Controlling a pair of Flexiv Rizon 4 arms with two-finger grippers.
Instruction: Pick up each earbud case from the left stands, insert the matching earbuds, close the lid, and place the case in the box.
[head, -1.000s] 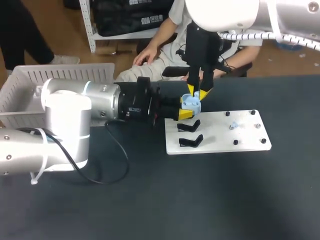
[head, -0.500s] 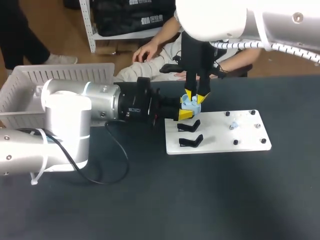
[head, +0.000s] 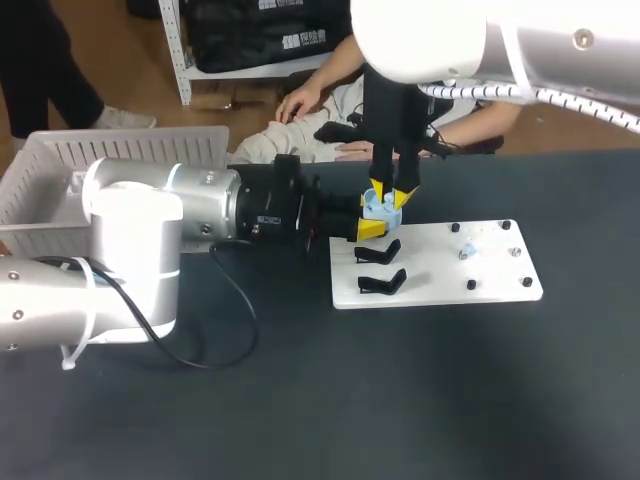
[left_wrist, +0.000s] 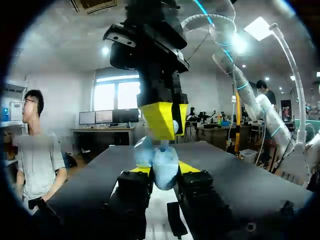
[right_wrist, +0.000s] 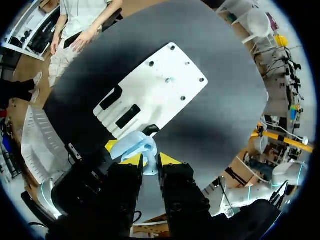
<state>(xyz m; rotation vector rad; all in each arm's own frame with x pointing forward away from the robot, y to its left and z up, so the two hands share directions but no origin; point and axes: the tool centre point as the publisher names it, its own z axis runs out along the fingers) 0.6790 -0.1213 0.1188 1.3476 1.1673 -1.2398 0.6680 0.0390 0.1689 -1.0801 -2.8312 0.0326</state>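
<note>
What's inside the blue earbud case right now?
The right pincer sits at the open top of the blue case held by the left pincer. A pale blue earbud is going into the case, between the right pincer's fingers.

This is a robotics lab bench. Two heavy silver-and-white machine arms, the left arm (head: 130, 250) and the right arm (head: 450, 30), come in over a plain black tabletop (head: 400, 400). A white fixture plate (head: 440, 280) with black knobs and black stands (head: 382, 283) lies toward the tabletop's far edge (hardly household gear). A black cable (head: 235, 300) loops off the left arm, and a white slatted box (head: 60, 170) sits at the far left corner.
</note>
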